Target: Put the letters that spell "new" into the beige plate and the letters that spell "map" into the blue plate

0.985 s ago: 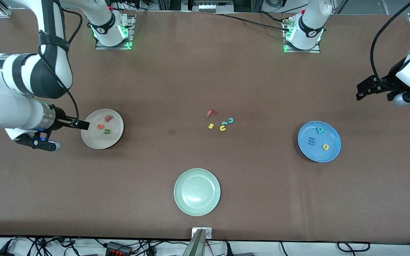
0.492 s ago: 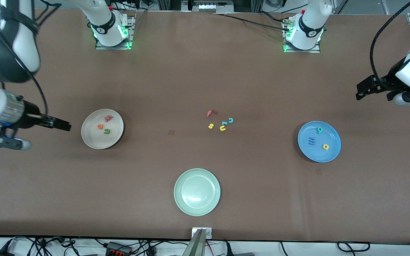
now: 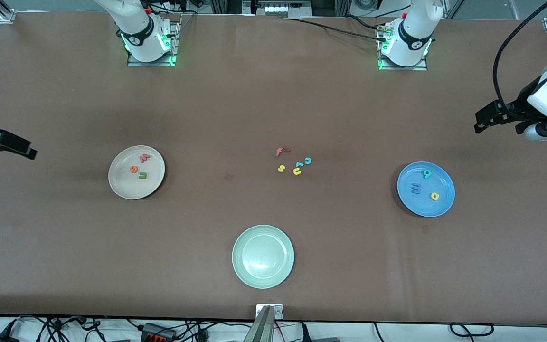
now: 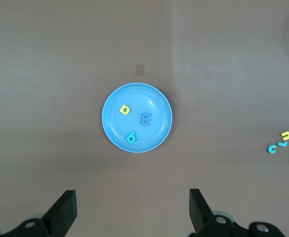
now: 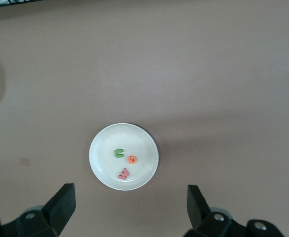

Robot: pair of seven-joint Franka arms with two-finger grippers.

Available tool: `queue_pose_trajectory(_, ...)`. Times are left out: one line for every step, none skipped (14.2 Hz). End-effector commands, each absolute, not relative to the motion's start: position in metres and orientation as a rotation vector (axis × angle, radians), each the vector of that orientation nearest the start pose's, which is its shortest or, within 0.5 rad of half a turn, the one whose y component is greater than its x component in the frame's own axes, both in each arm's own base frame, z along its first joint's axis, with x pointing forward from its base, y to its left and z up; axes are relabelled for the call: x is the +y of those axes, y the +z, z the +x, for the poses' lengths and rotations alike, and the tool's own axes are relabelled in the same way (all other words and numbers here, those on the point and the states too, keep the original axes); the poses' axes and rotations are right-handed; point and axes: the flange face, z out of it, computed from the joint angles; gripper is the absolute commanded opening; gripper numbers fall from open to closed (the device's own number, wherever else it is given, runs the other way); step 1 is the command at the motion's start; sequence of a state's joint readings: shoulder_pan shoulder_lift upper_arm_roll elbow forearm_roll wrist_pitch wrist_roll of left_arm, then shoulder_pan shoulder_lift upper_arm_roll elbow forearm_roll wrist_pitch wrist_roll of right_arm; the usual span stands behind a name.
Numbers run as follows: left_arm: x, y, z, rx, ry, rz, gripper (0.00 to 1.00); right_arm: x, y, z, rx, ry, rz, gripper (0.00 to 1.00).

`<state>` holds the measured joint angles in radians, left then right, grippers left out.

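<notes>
Letters sorted, both pincers wide and empty

Plates carry the two words while both pincers hang high above the brown worktop (image 3: 273,95). The right pincer (image 5: 129,207) is up over the right arm's end of the worktop, its fingers spread as wide as they go with nothing between them. Below it, seen between the fingertips in the right wrist view, lies the beige plate (image 3: 124,187), and in it the green n (image 3: 143,175), the orange e (image 3: 134,168) and the red-pink w (image 3: 145,157), close together but apart from one another.

The left pincer (image 4: 133,210) is up over the left arm's end, likewise fully spread and holding nothing. Beneath it, in the left wrist view, lies the blue plate (image 3: 439,209), with the blue m (image 3: 416,188), the yellow a (image 3: 434,195) and the teal p (image 3: 427,174) lying in it, none touching.

Midway between the two pincers, near the worktop's middle, a loose cluster of letters lies on the bare surface: a red f (image 3: 282,151), a yellow s (image 3: 281,168), a yellow u (image 3: 297,171), a teal c (image 3: 308,160) and another teal letter. A pale green plate (image 3: 263,278) lies nearer to the front camera than that cluster, well apart from both other plates.
</notes>
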<state>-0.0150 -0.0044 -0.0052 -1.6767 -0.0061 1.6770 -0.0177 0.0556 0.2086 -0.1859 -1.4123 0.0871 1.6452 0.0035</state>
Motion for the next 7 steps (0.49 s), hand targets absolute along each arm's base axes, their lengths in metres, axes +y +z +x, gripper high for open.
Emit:
queue_pose_trajectory(-0.014,0.591,0.553,0.031,0.000,-3.141,1.00,-0.066,0.602,0.606,0.169,-0.044,-3.114,1.00)
queue_pose_trajectory(-0.014,0.592,0.554,0.031,-0.002,-3.141,1.00,-0.067,0.609,0.603,0.131,-0.056,-3.153,1.00)
queue_pose_trajectory(-0.014,0.592,0.554,0.031,-0.002,-3.141,1.00,-0.065,0.614,0.600,0.116,-0.069,-3.168,1.00)
queue_pose_trajectory(-0.013,0.592,0.554,0.029,-0.002,-3.141,1.00,-0.065,0.615,0.600,0.112,-0.071,-3.167,1.00)
queue_pose_trajectory(-0.014,0.592,0.554,0.031,-0.002,-3.141,1.00,-0.065,0.615,0.598,0.112,-0.068,-3.162,1.00)
queue_pose_trajectory(-0.014,0.592,0.554,0.031,-0.002,-3.141,1.00,-0.064,0.613,0.597,0.108,-0.064,-3.160,1.00)
queue_pose_trajectory(-0.014,0.592,0.554,0.031,-0.002,-3.141,1.00,-0.063,0.610,0.595,0.105,-0.047,-3.160,1.00)
